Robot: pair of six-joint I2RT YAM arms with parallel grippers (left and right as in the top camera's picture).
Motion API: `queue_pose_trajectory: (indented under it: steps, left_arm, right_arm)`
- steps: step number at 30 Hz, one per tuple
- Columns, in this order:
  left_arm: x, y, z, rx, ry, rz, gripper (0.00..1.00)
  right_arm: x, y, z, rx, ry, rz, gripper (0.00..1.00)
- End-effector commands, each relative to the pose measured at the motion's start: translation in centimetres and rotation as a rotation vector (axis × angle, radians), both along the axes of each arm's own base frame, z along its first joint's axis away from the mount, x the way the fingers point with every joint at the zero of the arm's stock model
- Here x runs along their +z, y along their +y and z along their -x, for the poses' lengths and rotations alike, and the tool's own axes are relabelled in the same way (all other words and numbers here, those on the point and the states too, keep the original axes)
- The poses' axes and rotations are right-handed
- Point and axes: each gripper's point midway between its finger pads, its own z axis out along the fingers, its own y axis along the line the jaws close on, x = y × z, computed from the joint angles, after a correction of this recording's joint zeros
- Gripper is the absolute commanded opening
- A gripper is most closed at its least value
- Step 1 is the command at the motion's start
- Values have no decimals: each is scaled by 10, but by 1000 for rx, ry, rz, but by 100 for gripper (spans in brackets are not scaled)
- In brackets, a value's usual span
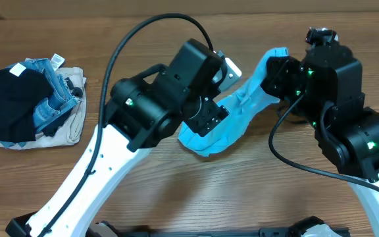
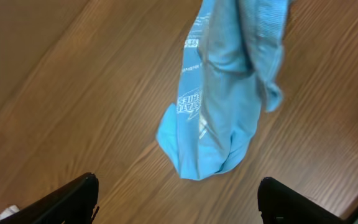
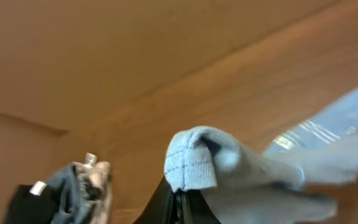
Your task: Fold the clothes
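Note:
The clothes, a light-blue T-shirt with white print, hang bunched from my right gripper, which is shut on a ribbed edge of the fabric. The shirt droops leftward, and its lowest fold is at or just above the wooden table; I cannot tell whether it touches. In the left wrist view the shirt's hanging end is ahead of my left gripper. That gripper is open, its black fingertips wide apart with only bare wood between them. It does not touch the cloth.
A pile of other garments, black, denim and beige, lies at the table's left edge; it also shows in the right wrist view. A black cable arcs over the left arm. A white object sits at the front edge.

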Motion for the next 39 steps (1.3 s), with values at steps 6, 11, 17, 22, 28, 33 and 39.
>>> queue_pose_trajectory:
  steps: [6,11,17,22,28,33,39]
  left_arm:
    - [-6,-35,-5,-108,-17,31,81]
    - [12,-62,8,-194,17,199,82]
    - [16,-65,5,-154,24,239,80]
    - [18,-71,3,-151,28,265,80]
    - [23,-78,-4,-146,3,295,78]
    - [29,-80,-10,-131,-24,316,72]
    - [17,-86,-24,-68,-4,321,63]
  right_arm:
    - [35,12,-4,33,-94,-117,4]
    - [39,7,-8,-5,-96,-165,4]
    - [55,11,-12,-6,-135,-251,4]
    - [67,20,-12,28,-156,-323,4]
    - [78,29,-11,66,-173,-382,4]
    - [82,34,-9,92,-172,-413,4]
    - [91,39,-8,117,-191,-454,4]
